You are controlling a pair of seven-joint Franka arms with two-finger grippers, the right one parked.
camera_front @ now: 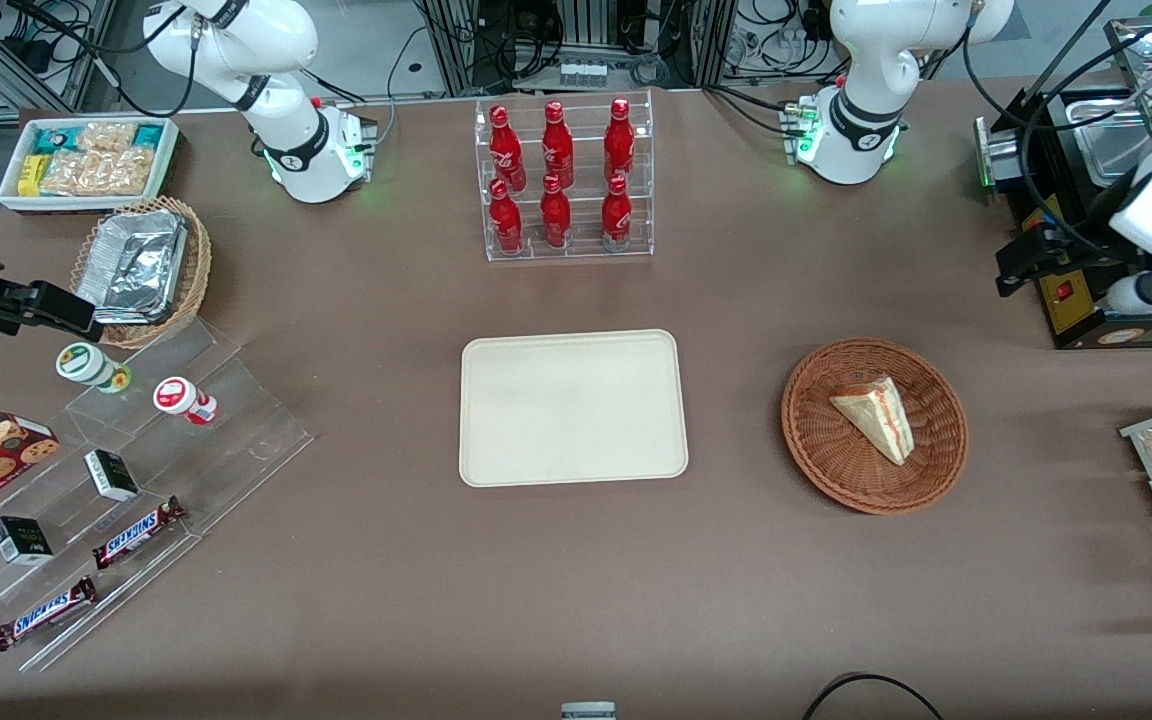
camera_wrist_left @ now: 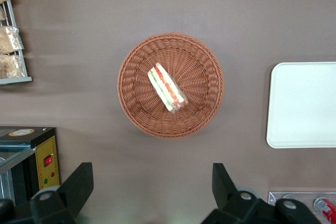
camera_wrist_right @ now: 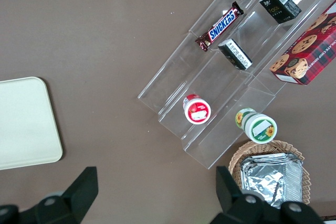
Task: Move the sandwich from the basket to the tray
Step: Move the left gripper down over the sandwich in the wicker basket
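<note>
Wicker basket [camera_wrist_left: 170,85] sits directly beneath my jaws [camera_wrist_left: 152,190], which hang high and spread wide, holding nothing. Its sandwich [camera_wrist_left: 167,87] lies slanted at the centre, well below me. Descending unaligned, I judge I could pinch the slick wrap and lose it before reaching the tray [camera_wrist_left: 303,104] off to one side.

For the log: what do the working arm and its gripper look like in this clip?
The left arm is glossy white with black joint bands, a green light glowing at its base and black cables trailing nearby. Its gripper hangs open above the basket, with two dark, matte, wedge-shaped fingers on a black body with round fasteners.
</note>
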